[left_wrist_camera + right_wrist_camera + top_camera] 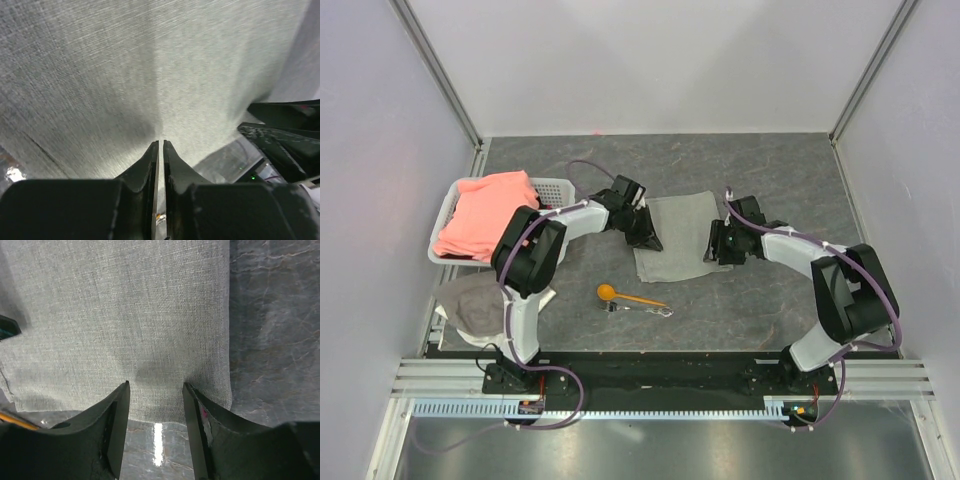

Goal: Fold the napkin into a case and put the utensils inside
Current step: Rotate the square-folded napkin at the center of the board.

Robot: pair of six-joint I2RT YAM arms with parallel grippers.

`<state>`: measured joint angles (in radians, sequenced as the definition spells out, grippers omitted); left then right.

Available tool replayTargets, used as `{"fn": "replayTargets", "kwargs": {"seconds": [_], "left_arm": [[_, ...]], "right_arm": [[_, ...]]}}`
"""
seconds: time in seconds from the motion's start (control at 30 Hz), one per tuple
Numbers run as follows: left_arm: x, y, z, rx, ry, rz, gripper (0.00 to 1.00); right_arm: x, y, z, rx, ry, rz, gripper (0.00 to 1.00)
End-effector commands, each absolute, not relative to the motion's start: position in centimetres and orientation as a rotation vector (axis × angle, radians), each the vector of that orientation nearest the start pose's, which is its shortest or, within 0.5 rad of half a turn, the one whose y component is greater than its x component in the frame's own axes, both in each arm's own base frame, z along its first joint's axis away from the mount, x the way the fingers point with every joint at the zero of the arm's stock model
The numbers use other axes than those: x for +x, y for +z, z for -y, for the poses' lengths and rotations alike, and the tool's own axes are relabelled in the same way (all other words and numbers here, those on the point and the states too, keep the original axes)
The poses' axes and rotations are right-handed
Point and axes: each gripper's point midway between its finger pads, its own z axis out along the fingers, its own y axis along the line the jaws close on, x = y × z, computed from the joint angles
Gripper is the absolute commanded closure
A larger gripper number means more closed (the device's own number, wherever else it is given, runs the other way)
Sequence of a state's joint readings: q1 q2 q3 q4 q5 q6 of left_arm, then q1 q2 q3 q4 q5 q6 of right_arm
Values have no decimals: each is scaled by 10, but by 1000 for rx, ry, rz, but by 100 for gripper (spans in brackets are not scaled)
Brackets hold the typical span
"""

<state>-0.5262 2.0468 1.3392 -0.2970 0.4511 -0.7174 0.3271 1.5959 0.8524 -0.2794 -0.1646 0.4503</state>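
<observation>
The light grey napkin [675,238] lies on the table between my arms, partly folded into an oblong. My left gripper [642,232] is at its left edge; in the left wrist view the gripper [160,142] is shut, with the cloth [130,75] lying flat in front of it. My right gripper [721,241] is at the napkin's right edge; in the right wrist view it [156,385] is open, with its tips on the cloth [125,315] near the edge. The orange spoon [620,294] and the metal fork [648,310] lie in front of the napkin.
A white basket [556,189] holding a salmon-pink cloth [485,215] stands at the left. A whitish-grey rag [470,305] lies by the left arm's base. Walls enclose the dark grey table [770,170] on three sides.
</observation>
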Motion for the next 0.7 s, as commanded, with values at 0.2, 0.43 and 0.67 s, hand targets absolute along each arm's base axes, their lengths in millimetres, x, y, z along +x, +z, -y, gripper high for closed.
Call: {"fn": "replayTargets", "kwargs": {"seconds": [0.2, 0.43, 0.67], "left_arm": [[290, 9, 354, -35, -965, -2853, 87], [265, 63, 399, 89, -1143, -2766, 75], [279, 88, 333, 149, -985, -2713, 65]], "right_arm": [[405, 35, -125, 72, 216, -2505, 46], [456, 78, -151, -19, 303, -2466, 34], [391, 90, -138, 88, 330, -2536, 10]]}}
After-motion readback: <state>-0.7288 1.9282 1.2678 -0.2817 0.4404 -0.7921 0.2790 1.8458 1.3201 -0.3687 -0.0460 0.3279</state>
